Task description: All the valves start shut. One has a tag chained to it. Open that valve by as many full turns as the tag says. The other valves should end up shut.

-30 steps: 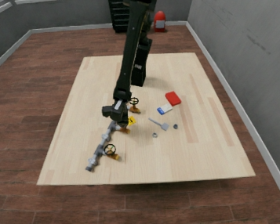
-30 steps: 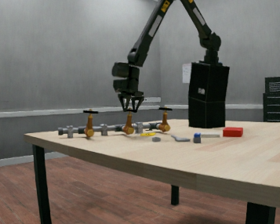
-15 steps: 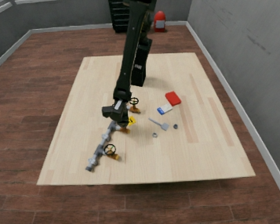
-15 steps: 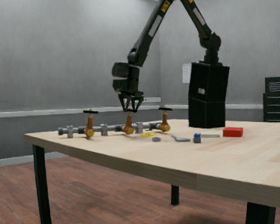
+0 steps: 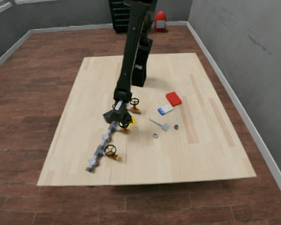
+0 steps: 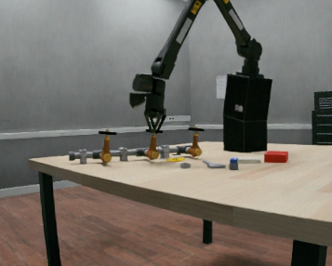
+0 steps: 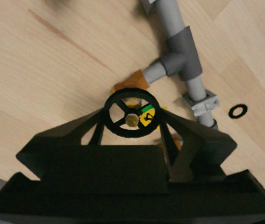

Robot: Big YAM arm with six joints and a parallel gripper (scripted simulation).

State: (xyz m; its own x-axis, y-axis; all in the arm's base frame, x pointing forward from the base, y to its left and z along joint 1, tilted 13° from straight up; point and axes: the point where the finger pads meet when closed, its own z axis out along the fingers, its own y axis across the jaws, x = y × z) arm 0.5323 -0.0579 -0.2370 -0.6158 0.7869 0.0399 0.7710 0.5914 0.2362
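Observation:
A grey pipe with three brass valves lies on the wooden table. My gripper stands straight above the middle valve and is shut on its black handwheel. In the side view my gripper's fingers grip that wheel atop the brass middle valve. A yellow tag marked 4 lies under the wheel; it also shows in the side view. The near valve and the far valve stand free.
To the right of the pipe lie a grey wrench-like piece, two small rings, a blue-and-white block and a red block. My arm's black base stands at the back of the table.

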